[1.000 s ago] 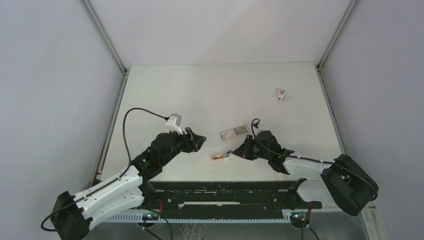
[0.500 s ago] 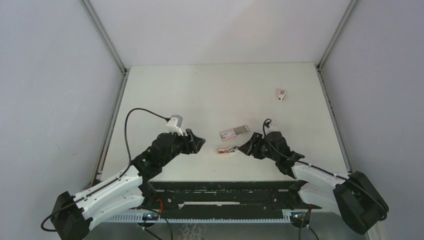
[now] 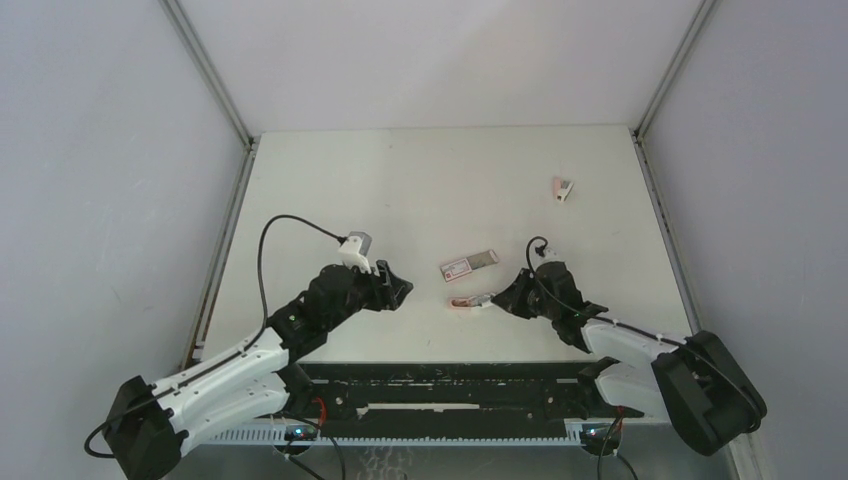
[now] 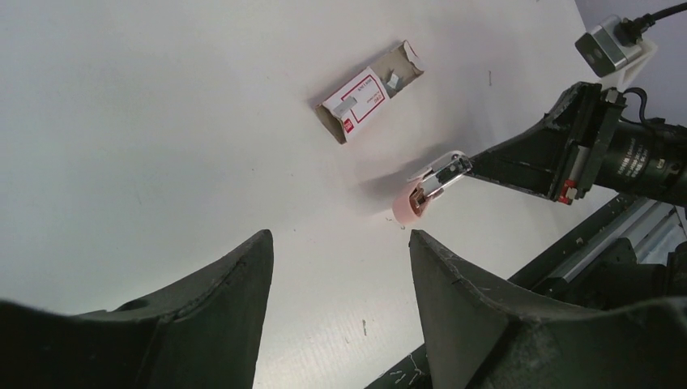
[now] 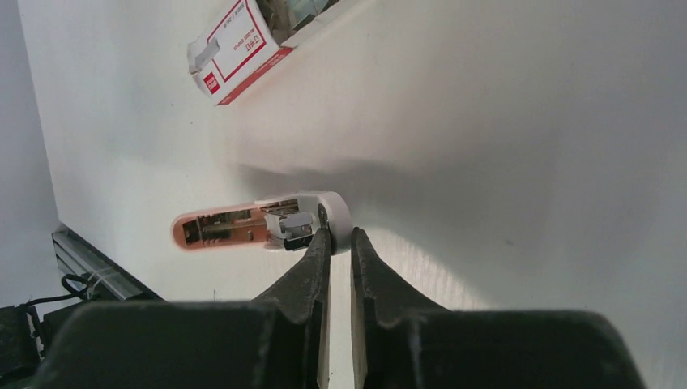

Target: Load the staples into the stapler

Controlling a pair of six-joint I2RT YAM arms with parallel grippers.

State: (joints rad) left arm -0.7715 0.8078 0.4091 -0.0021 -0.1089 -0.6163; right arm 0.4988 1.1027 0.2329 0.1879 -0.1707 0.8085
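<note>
Two arms: our R gripper [image 5: 339, 237] pinches pink stapler [image 5: 243, 227] by its white end; L gripper [image 4: 339, 241] gapes wide to its left; staple box [image 4: 366, 102] just on far side.

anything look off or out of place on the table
Nothing spilled or broken. The staple box lies with its tray slid partly out, and a second pink stapler sits alone near the far right edge, away from the stapler pinched between the right fingers.
</note>
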